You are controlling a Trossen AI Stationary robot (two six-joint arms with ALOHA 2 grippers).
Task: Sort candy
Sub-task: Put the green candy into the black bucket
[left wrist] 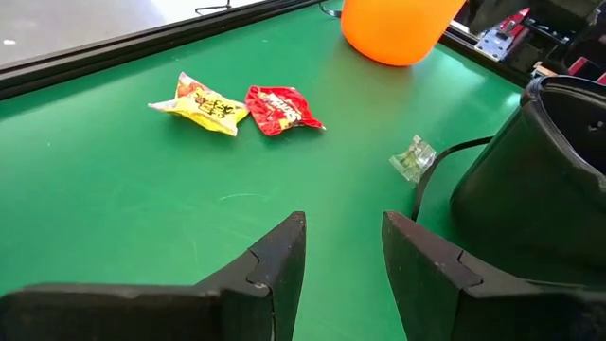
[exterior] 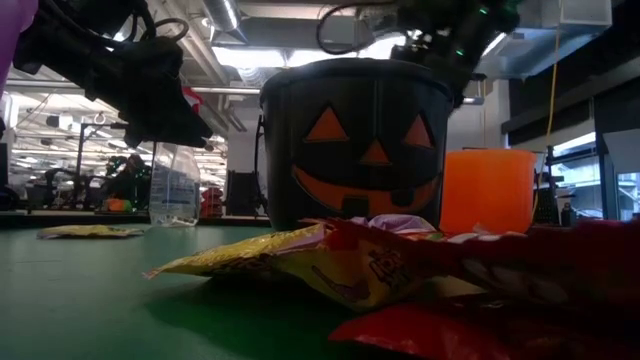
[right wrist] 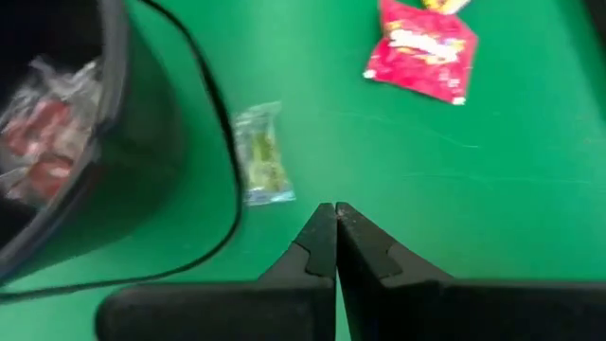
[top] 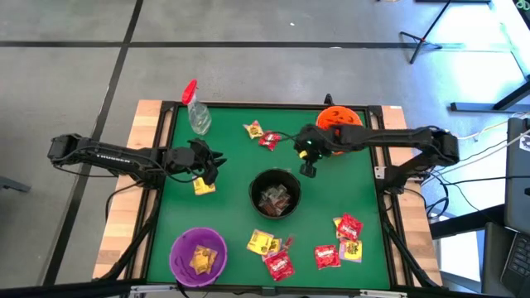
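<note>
Candy lies scattered on the green table (top: 232,215): a yellow packet (left wrist: 201,106) and a red one (left wrist: 281,109) at the far side, a small clear greenish one (right wrist: 262,156) beside the black pumpkin bucket (top: 275,192), a yellow one (top: 204,186) at the left, and several red and yellow packets (top: 279,265) near the front edge. My left gripper (left wrist: 343,248) hovers open above the table left of the black bucket, with nothing between its fingers. Above the small clear packet, just beyond the bucket's far rim, my right gripper (right wrist: 335,216) is shut and empty.
An orange bucket (top: 339,118) stands at the far right. In the near left corner sits a purple bowl (top: 199,255) with yellow candy in it. A clear spray bottle (top: 197,112) with a red top stands at the far left. The black bucket holds wrapped candy (right wrist: 43,133).
</note>
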